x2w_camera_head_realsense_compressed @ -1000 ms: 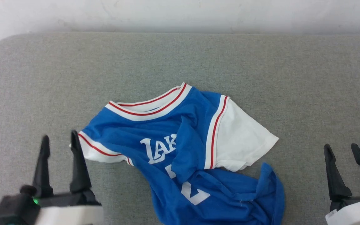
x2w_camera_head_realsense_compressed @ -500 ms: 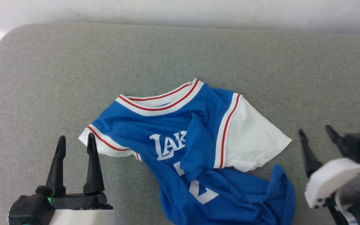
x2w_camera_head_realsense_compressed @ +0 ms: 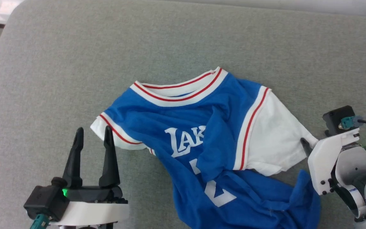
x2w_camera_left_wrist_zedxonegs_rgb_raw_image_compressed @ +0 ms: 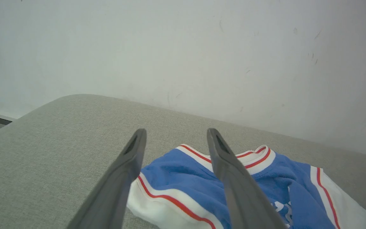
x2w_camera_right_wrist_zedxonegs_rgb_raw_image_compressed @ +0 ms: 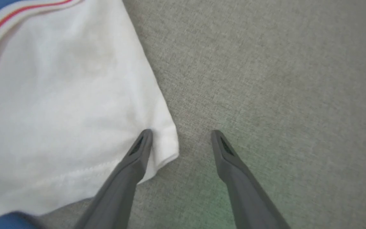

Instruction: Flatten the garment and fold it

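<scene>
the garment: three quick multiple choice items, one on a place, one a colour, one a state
1. The right gripper hovers by the garment's: A collar B white sleeve corner C bottom hem
2. The collar stripes are: A green B black C red
3. The left gripper's jaws are: A open, empty B shut on a sleeve C shut on the collar
B: right wrist view shows it at the sleeve's corner. C: red lines on white trim. A: jaws apart, holding nothing.
</scene>
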Robot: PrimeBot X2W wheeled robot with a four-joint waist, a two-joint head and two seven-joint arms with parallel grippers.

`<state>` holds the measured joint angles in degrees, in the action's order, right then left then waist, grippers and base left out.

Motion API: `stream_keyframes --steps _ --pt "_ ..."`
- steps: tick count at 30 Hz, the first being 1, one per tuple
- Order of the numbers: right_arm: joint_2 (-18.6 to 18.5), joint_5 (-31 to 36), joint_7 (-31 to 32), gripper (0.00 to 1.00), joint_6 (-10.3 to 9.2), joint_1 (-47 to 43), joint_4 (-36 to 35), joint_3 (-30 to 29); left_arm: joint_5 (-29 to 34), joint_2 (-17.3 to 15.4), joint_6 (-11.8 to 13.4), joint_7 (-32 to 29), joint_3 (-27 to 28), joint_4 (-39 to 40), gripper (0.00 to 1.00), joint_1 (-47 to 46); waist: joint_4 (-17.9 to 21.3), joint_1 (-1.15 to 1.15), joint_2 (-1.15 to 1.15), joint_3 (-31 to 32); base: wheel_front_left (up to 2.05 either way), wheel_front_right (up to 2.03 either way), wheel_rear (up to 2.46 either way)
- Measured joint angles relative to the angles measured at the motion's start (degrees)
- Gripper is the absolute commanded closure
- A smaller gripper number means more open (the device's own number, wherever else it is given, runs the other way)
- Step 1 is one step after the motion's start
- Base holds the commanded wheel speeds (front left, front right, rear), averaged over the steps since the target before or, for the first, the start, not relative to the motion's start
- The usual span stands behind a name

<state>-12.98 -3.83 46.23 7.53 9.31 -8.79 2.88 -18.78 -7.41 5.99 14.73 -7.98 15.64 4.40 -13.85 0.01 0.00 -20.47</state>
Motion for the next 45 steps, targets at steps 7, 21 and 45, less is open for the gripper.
stream_keyframes --steps 7,21,45 --pt "-2.75 -4.80 7.89 1.00 -0.11 1.38 -0.85 1.11 0.27 1.08 -1.42 0.00 0.38 -1.47 0.00 -0.40 -1.78 -0.01 0.00 -1.16 0.00 0.00 0.00" --pt "3.44 -2.04 -4.83 1.00 0.01 -1.25 -6.20 -7.61 1.49 1.31 -1.85 -0.10 1.46 -1.70 0.00 -0.10 1.38 -0.01 0.00 3.31 0.00 0.00 0.00" --pt "7.13 0.25 -10.46 1.00 0.01 -7.55 -9.89 -13.23 -7.11 -22.02 -13.08 -45.68 -9.05 -9.48 0.00 -30.55 5.75 0.00 0.00 1.32 0.00 0.00 0.00"
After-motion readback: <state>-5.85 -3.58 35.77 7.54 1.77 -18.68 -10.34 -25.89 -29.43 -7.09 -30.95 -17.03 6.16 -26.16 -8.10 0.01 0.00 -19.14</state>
